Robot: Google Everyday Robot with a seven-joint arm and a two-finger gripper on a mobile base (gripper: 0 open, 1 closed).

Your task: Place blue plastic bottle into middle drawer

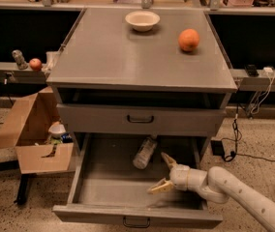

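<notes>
The blue plastic bottle lies tipped on its side on the floor of the middle drawer, just below the desk's front edge and about midway along it, touching nothing of the robot. The gripper sits inside the drawer nearer the desk's front right corner, its 2 fingers spread wide and holding nothing, just beside the bottle's lower end. The placing looks done, so the step in hand is probably getting clear. Lift the spread fingers straight up and back toward the right edge, away from the bottle, which would likely roll if nudged, and keep below the closed drawer front above.
</notes>
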